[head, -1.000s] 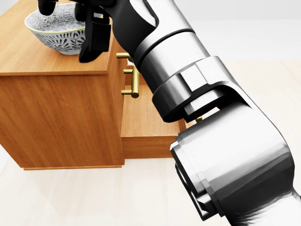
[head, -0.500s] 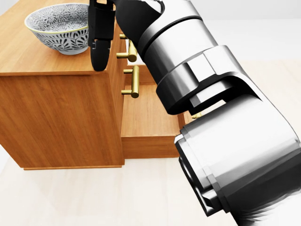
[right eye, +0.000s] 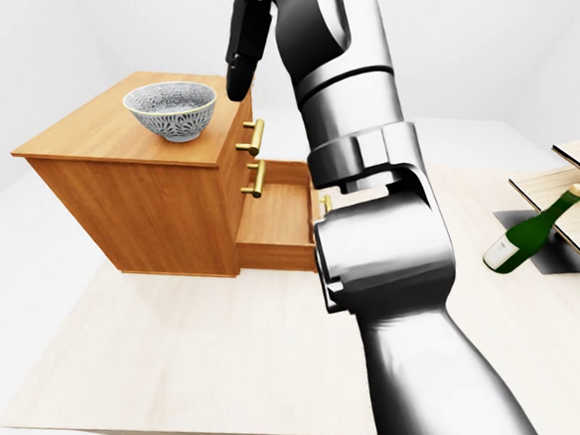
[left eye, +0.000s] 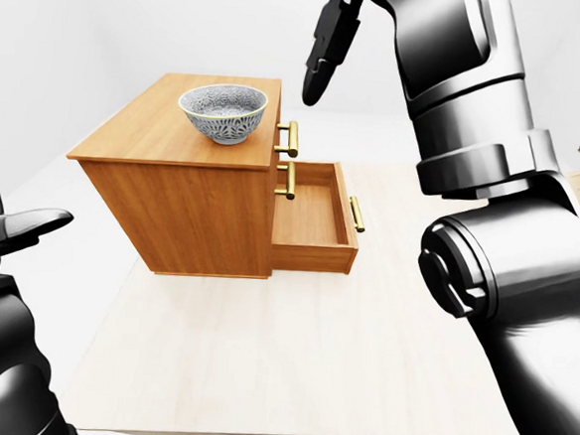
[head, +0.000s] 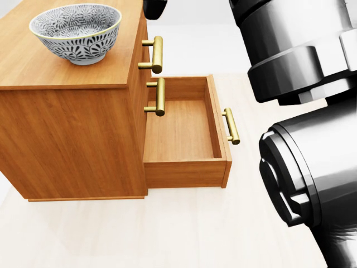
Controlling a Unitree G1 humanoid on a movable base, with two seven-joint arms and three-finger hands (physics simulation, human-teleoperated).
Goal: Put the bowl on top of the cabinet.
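A white bowl with a dark leaf pattern (head: 75, 32) stands upright on the wooden cabinet's top (head: 33, 70), toward its right side. My right hand (left eye: 318, 68) hangs in the air above and to the right of the bowl, apart from it, fingers open and pointing down with nothing in them. Only its tip shows at the top edge of the head view. My left hand (left eye: 19, 226) rests low at the left edge of the left-eye view, open and empty, far from the cabinet.
The cabinet's lower drawer (head: 184, 131) is pulled out and looks empty, its brass handle (head: 231, 126) toward the right. My right arm (head: 301, 111) fills the right of the head view. A green bottle (right eye: 528, 232) stands at far right on the pale table (right eye: 211, 351).
My right hand has let go of the bowl and risen up and to the right, almost out of the head view. The bowl stays on the cabinet top.
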